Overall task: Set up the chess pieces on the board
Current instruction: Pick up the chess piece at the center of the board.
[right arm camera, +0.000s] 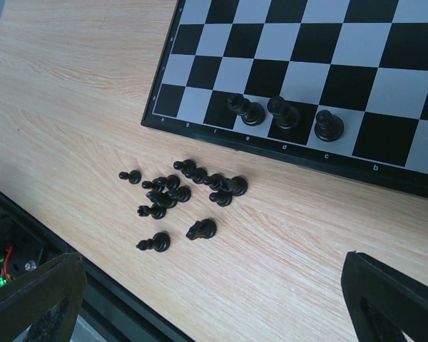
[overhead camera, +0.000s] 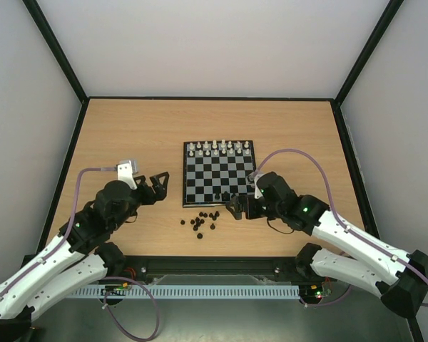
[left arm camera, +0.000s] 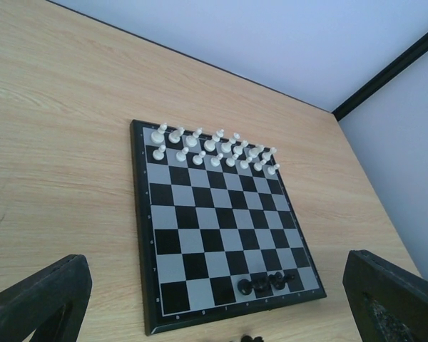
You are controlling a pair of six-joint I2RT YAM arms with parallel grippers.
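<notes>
**Clerk:** Item one, nearest the arm bases?

**Keeper:** Loose black pieces [right arm camera: 182,192], a heap of about a dozen lying on the table [overhead camera: 128,135], just off the near edge of the board [overhead camera: 215,177]. I judge them unsorted stock, waiting to be placed.

**Clerk:** Tools?

**Keeper:** Right gripper [overhead camera: 235,206]: jaws spread wide, nothing held. It hangs over the board's near edge, with the heap just to its left and slightly nearer the bases. From its wrist view the heap lies between and ahead of the fingers, so it is likely poised for a pick. Left gripper [overhead camera: 164,189]: also spread and empty, beside the board's left edge and apart from the heap, probably standing clear.

**Clerk:** On the board?

**Keeper:** Three black pieces [right arm camera: 282,114] sit on the near rank, on neighbouring squares. They are upright. The middle ranks are bare.

**Clerk:** Farthest?

**Keeper:** White pieces [left arm camera: 214,148], two full rows, upright.
</notes>
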